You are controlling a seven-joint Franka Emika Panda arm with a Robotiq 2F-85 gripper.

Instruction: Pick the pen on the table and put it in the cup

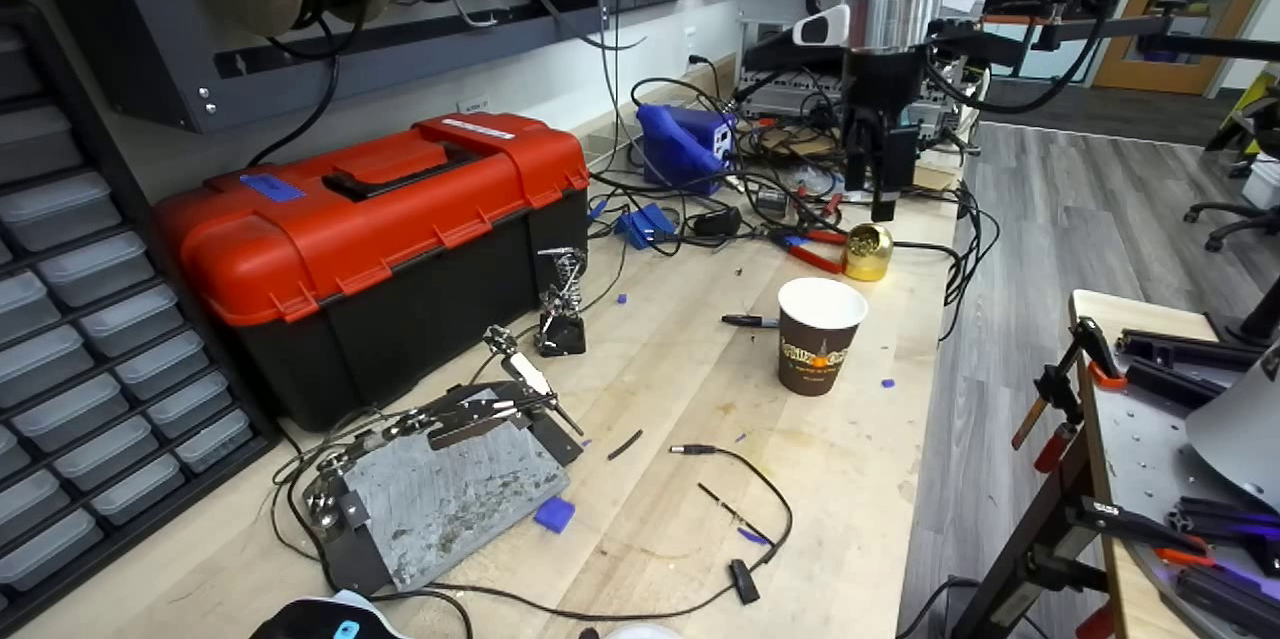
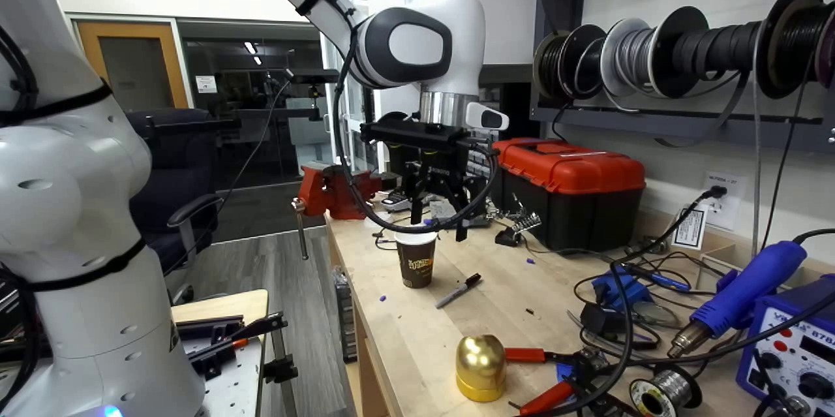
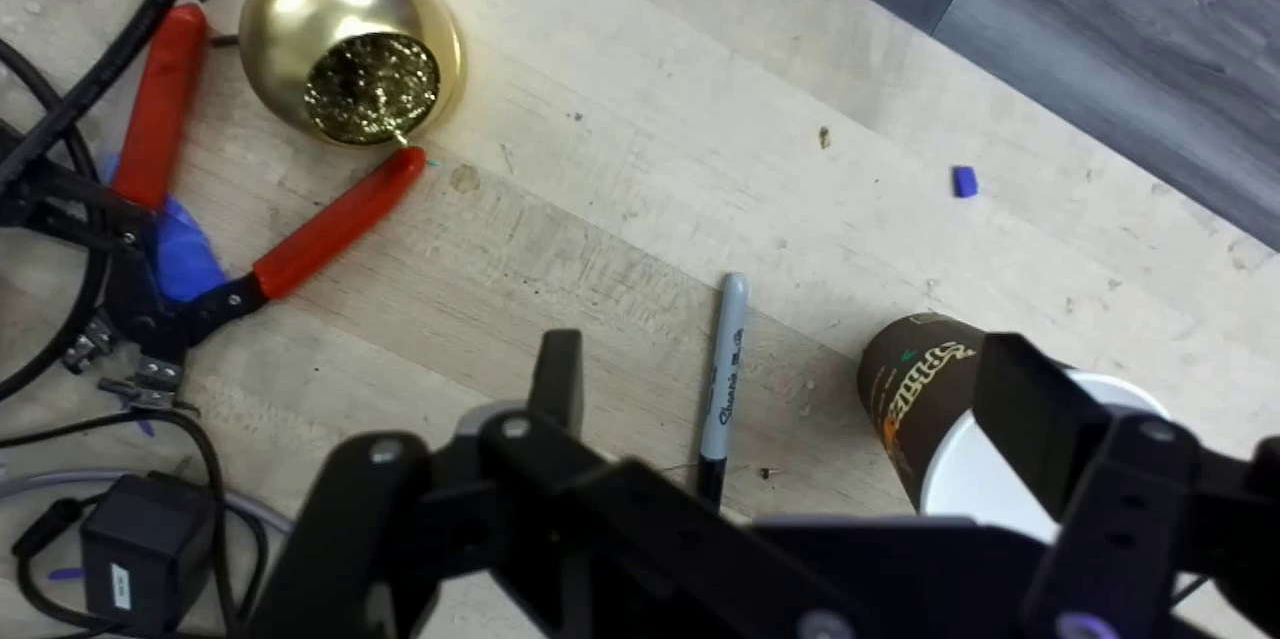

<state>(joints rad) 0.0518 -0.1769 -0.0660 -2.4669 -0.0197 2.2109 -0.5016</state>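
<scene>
The pen, a grey marker with a black cap, lies on the table in the wrist view (image 3: 727, 369) and in both exterior views (image 1: 748, 321) (image 2: 458, 291). It lies beside the upright cup, partly behind it in an exterior view. The cup is white on top and brown below, in both exterior views (image 1: 815, 359) (image 2: 416, 263) and in the wrist view (image 3: 915, 389). My gripper (image 2: 439, 221) is open and empty, raised above the table. In the wrist view the pen shows between the open fingers (image 3: 785, 359); one finger overlaps the cup. The gripper's linkage hides the cap end.
A gold tip cleaner (image 1: 867, 254) and red-handled pliers (image 2: 554, 397) lie near the pen. A red and black toolbox (image 1: 380, 249), a helping-hands stand (image 1: 562, 304), cables and a blue soldering unit (image 1: 690, 144) stand on the light-wood table (image 1: 850, 519). Its edge borders the floor.
</scene>
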